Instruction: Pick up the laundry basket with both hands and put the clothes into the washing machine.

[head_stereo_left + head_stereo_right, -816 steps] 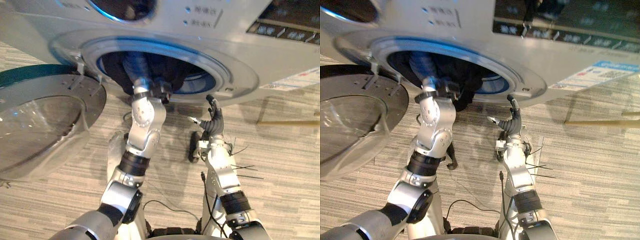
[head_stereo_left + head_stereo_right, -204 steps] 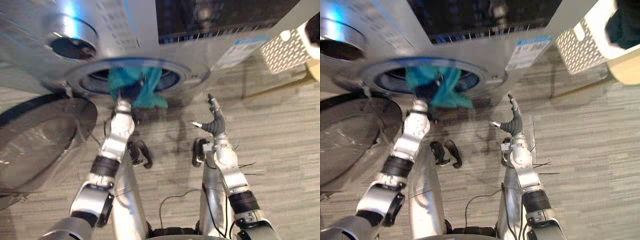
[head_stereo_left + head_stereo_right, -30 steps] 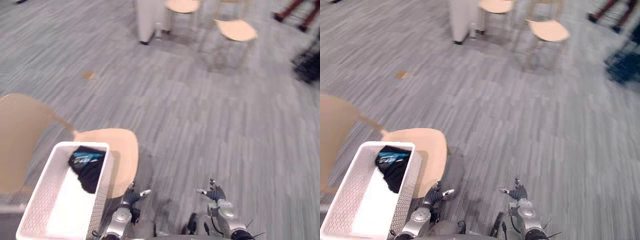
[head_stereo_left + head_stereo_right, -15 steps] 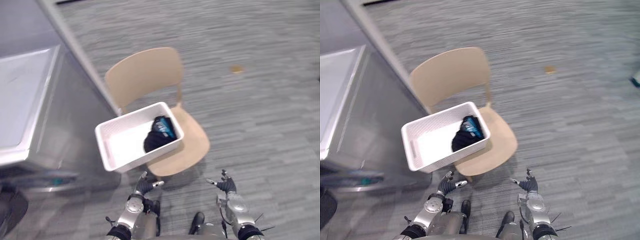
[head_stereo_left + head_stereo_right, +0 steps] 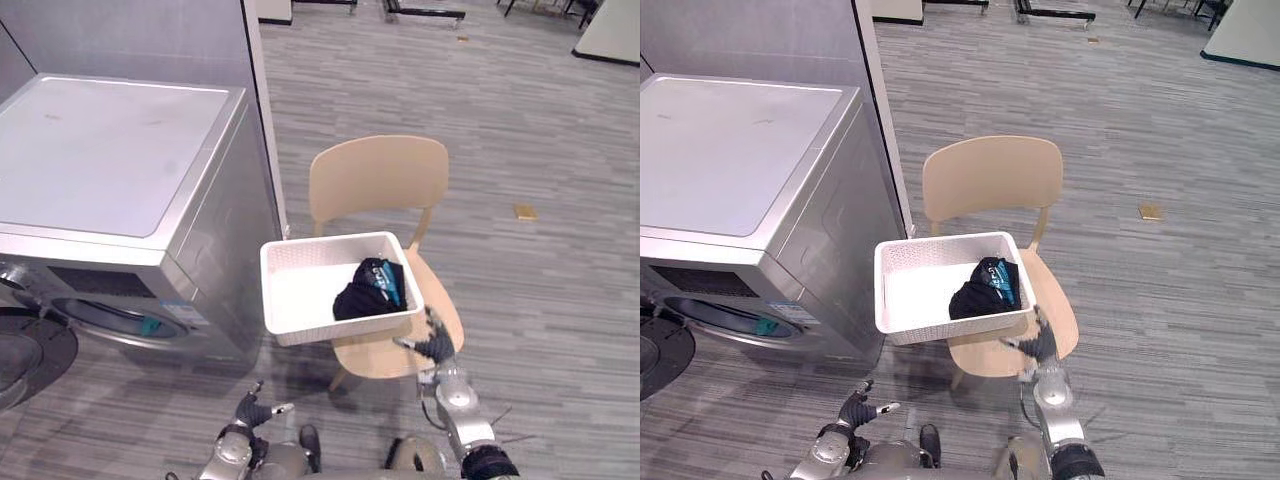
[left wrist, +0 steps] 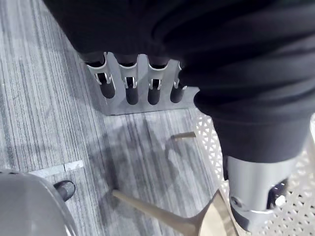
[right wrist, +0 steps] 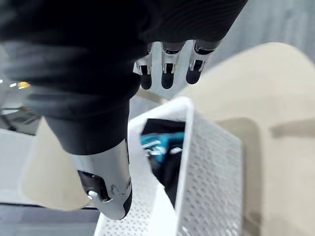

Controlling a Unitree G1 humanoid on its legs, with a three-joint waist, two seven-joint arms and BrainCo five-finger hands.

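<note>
One splayed right hand (image 5: pixel 436 349) beside laundry basket (image 5: pixel 335 327)

The right hand (image 7: pixel 167 69) is hovering with fingers extended near the white laundry basket (image 7: pixel 209 162), which is resting on the beige chair (image 7: pixel 275 93) and holding dark and teal clothes (image 7: pixel 161 147).

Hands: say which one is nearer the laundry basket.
The right hand, up beside the laundry basket's right end; the left hand hangs low over the floor.
</note>
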